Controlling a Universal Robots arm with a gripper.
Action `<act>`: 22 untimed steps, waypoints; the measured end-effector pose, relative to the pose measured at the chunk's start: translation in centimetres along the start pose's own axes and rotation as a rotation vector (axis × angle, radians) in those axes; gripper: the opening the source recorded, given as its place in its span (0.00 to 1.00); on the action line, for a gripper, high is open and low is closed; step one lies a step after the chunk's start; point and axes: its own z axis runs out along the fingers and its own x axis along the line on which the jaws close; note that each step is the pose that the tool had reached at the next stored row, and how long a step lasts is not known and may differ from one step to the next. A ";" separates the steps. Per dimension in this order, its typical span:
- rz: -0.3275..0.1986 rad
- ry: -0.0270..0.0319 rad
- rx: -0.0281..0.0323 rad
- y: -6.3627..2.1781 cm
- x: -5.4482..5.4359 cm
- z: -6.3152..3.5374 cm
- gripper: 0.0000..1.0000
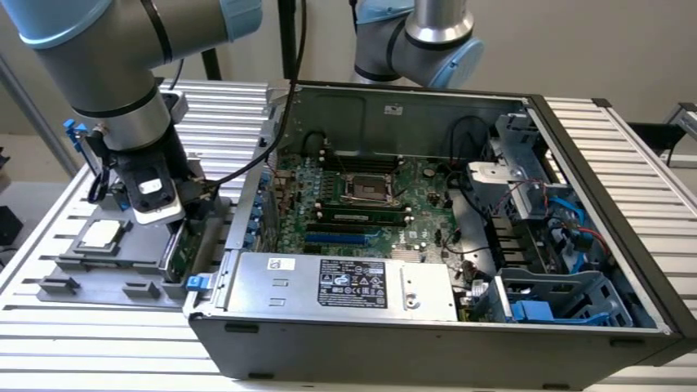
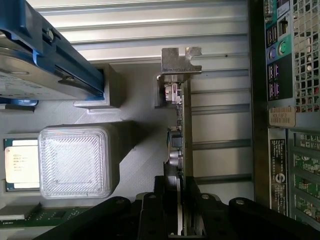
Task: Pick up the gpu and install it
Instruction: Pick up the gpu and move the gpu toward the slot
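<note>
The gpu (image 2: 186, 125) stands on edge in a grey parts holder (image 1: 98, 269) at the exterior view's left, beside the open computer case (image 1: 326, 343). Its silver end bracket (image 2: 180, 60) points away from the wrist. In the exterior view its green edge (image 1: 178, 249) shows just under my gripper (image 1: 175, 222). My gripper (image 2: 182, 212) straddles the card's near end, with one black finger (image 2: 165, 205) pressed against each face, shut on it. The large green motherboard (image 1: 360, 196) lies inside the case, with blue expansion slots (image 1: 338, 238) near its front.
The holder also carries a hard drive in a blue frame (image 2: 35, 55), a CPU (image 2: 20, 165), a memory stick (image 2: 45, 215) and a translucent white block (image 2: 77, 162). The case's rear panel (image 2: 285, 100) stands close beside the card. A second arm (image 1: 425, 41) hangs behind the case.
</note>
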 end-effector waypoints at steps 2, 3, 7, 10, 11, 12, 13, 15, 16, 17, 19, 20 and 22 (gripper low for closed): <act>0.000 0.0001 -0.0002 -0.01 0.0 0.00 0.28; 0.000 0.0001 -0.0005 -0.01 0.0 -0.01 0.28; 0.000 0.0002 -0.0016 -0.01 0.0 -0.12 0.28; 0.000 0.0004 -0.0025 0.02 0.0 -0.60 0.28; 0.000 0.0005 -0.0028 0.03 0.0 -0.81 0.28; 0.000 0.0005 -0.0033 0.04 0.0 -1.01 0.28; 0.000 0.0006 -0.0036 0.05 0.0 -1.24 0.28; 0.000 0.0010 -0.0044 0.07 0.0 -1.67 0.28; 0.000 0.0010 -0.0049 0.08 0.0 -1.84 0.28; 0.000 0.0012 -0.0055 0.08 0.0 -2.01 0.28; 0.000 0.0018 -0.0061 0.09 0.0 -2.34 0.28; 0.000 0.0019 -0.0065 0.10 0.0 -2.48 0.28; 0.000 0.0021 -0.0071 0.11 -0.1 -2.78 0.28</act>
